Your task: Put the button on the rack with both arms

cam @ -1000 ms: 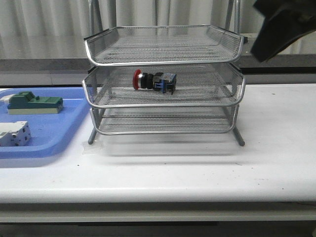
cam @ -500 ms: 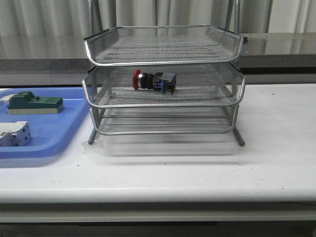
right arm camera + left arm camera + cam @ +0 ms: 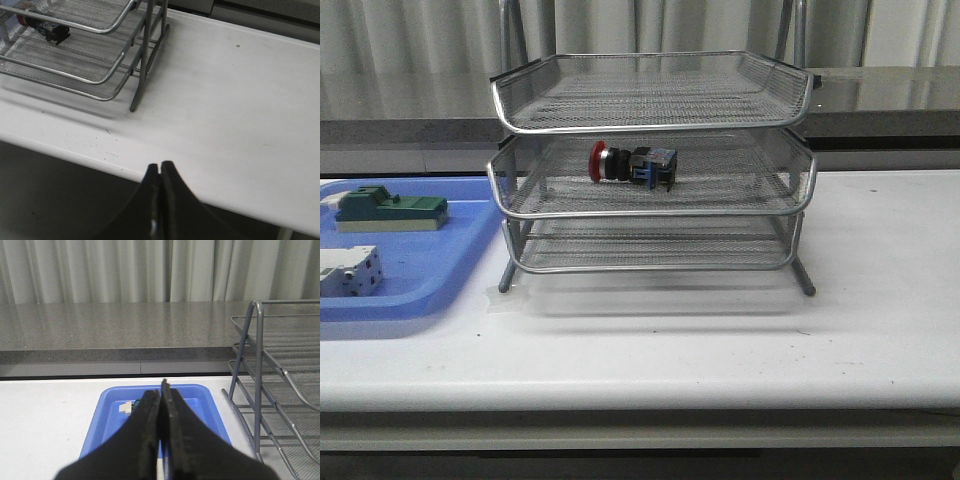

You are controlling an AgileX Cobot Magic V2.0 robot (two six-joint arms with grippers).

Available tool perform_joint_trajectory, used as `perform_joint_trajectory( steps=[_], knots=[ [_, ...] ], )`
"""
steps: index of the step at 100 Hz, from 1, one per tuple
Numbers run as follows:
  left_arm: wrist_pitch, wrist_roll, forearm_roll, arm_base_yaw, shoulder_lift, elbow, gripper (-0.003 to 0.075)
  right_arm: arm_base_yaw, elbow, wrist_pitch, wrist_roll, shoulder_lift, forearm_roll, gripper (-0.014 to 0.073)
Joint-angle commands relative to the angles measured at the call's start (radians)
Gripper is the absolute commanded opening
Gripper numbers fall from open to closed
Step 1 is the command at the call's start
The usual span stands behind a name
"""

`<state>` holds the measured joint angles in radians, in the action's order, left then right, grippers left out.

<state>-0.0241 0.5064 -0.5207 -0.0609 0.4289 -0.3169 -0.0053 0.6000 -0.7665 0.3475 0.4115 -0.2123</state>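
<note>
Task looks complete: button (image 3: 631, 165) lies on its side in the middle tier of the rack (image 3: 651, 205), red mushroom cap to the left, blue-grey block to the right; nothing appears left but idling. Left end effector (image 3: 161, 405) and right end effector (image 3: 159, 172) both closed, empty, clear of the silver wire mesh; smooth white desk (image 3: 880, 290), glossy blue plastic tray (image 3: 460, 265).

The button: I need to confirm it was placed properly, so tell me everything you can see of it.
The button lies on its side on the mesh floor of the middle tier of the rack. Its red mushroom cap points toward the robot's left, then comes a black cylindrical body and a blue block at the rear. It looks like plastic. It sits a little left of the tier's centre, clear of the rims. Only the mesh touches it; no gripper is near it.
</note>
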Motion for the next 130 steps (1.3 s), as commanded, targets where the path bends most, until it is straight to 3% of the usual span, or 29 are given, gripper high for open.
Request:
perform_joint_trajectory(
  steps=[1, 59, 90, 130],
  knots=[
    [-0.070, -0.008, -0.005, 0.003, 0.001, -0.030, -0.0020, -0.005, 0.022, 0.056, -0.002, -0.001, -0.011, -0.0060],
    [-0.070, -0.008, -0.005, 0.003, 0.001, -0.030, -0.0020, -0.005, 0.022, 0.066, -0.001, -0.001, -0.011, -0.0060],
    [-0.070, -0.008, -0.005, 0.003, 0.001, -0.030, -0.0020, -0.005, -0.068, 0.268, -0.013, -0.019, -0.033, -0.0060],
    [-0.070, -0.008, -0.005, 0.003, 0.001, -0.030, -0.0020, 0.043, -0.389, 0.554, -0.372, -0.242, 0.199, -0.0060]
  ],
)
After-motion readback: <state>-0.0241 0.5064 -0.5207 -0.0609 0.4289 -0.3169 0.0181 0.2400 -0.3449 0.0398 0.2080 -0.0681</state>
